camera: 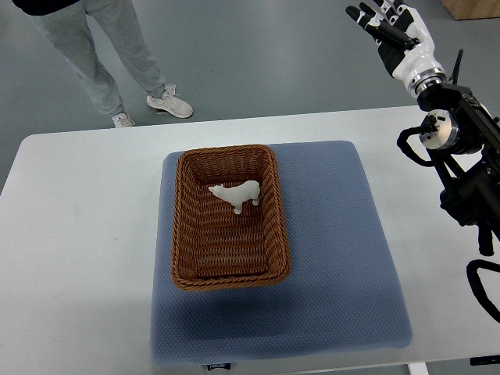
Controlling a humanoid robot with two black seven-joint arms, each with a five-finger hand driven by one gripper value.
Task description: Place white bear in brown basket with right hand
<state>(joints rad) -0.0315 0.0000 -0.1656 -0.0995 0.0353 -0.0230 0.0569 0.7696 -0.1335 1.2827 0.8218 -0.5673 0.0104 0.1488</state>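
A small white bear (pixel 237 194) stands inside the brown wicker basket (pixel 184 226), in its far half. The basket sits on a blue-grey mat (pixel 336 234) on the white table. My right hand (pixel 383 23) is raised high at the upper right, beyond the table's far edge, fingers spread and holding nothing. Its arm (pixel 457 148) comes in from the right edge. It is well away from the basket and the bear. The left arm does not show.
A person's legs in grey trousers and white sneakers (pixel 169 101) stand on the floor beyond the table's far left side. A brown box corner (pixel 473 8) shows at the top right. The white table (pixel 78 234) extends left of the mat.
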